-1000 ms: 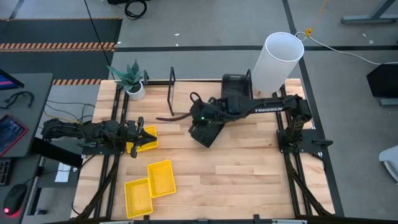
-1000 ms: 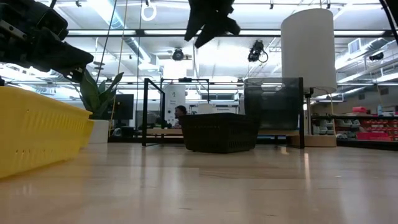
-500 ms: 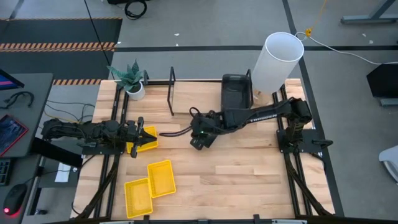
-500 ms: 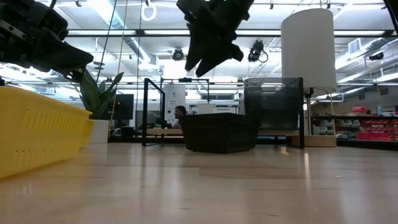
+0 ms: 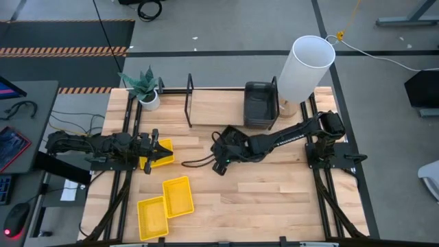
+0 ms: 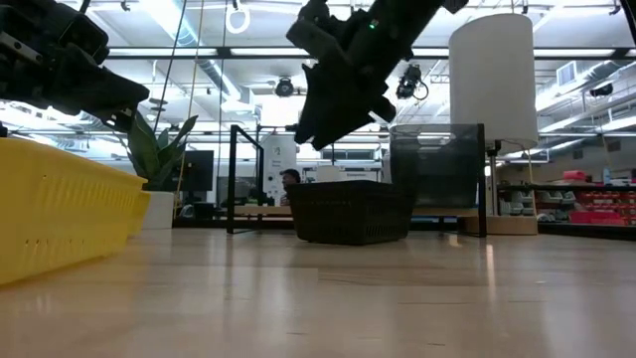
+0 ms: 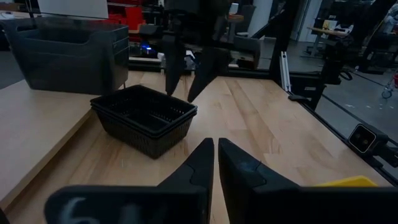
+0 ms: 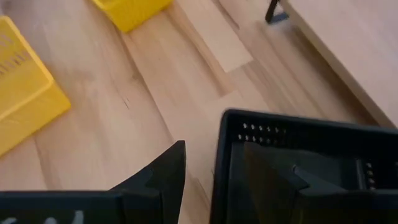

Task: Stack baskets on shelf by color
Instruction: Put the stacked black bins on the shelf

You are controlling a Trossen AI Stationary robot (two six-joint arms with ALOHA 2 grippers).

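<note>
Right wrist view showed the right gripper (image 8: 214,180) with jaws apart straddling the rim of the black basket stack (image 7: 144,117) mid-tabletop; next probably close and lift to the shelf (image 5: 219,103). Left gripper (image 5: 152,152) jaws together above a yellow basket (image 5: 159,155).

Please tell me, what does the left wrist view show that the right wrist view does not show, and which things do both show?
Only the left wrist view: the grey baskets on the shelf, and the right gripper seen from outside, jaws open, above the black baskets. Only the right wrist view: one jaw inside the top black basket's wall, the other outside. Both: the black baskets, the wooden table and yellow baskets, in the left wrist view only an edge.
</note>
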